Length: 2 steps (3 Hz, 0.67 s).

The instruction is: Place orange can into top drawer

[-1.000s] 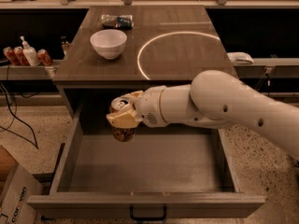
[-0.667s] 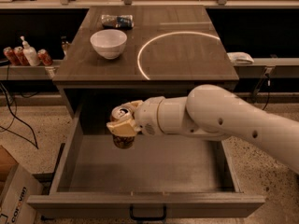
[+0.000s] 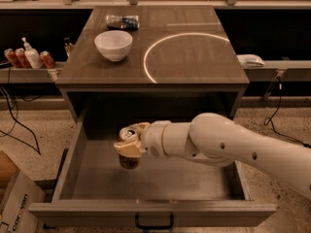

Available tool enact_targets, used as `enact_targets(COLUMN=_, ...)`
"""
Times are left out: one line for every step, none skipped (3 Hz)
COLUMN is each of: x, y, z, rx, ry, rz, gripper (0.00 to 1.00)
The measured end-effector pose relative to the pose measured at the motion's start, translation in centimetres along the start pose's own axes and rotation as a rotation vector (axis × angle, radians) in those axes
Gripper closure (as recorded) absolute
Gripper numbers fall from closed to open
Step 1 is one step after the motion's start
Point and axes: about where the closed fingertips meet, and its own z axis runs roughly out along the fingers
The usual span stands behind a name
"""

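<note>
The grey wooden top drawer (image 3: 218, 212) stands pulled fully open toward the camera, its flat front panel carrying a small black metal handle (image 3: 153, 224) that is just above the lower edge of the view. At lower left, a cardboard box (image 3: 13, 204) with printed lettering sits on the speckled floor, only partly in view. Over the left-centre of the drawer's bare interior, the tool (image 3: 127, 148) is closed around the orange can (image 3: 129, 162), its cream-coloured fingers wrapped about the can's middle so that only the silver top and the dark lower body show. The can is held roughly upright within the drawer opening; whether its base meets the drawer floor is hard to make out. The smooth, rounded white arm (image 3: 218, 140) reaches in from the right and runs out of view. Above, the dark wood-grain counter (image 3: 204, 67) bears a round white bowl (image 3: 113, 44), a bright ring of light (image 3: 146, 64) and, at its far edge, a crinkled packet (image 3: 122, 22). On a shelf to the left stand red cans (image 3: 47, 59) and a white pump bottle (image 3: 32, 56).
</note>
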Motion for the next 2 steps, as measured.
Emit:
enact_targets(x=2.9, y=-0.7, z=0.8, rx=0.027, ry=0.008, rz=0.024, gripper=1.00)
enact_targets(x=5.2, y=-1.7, z=1.2, rx=0.068, ry=0.018, rz=0.035, gripper=1.00)
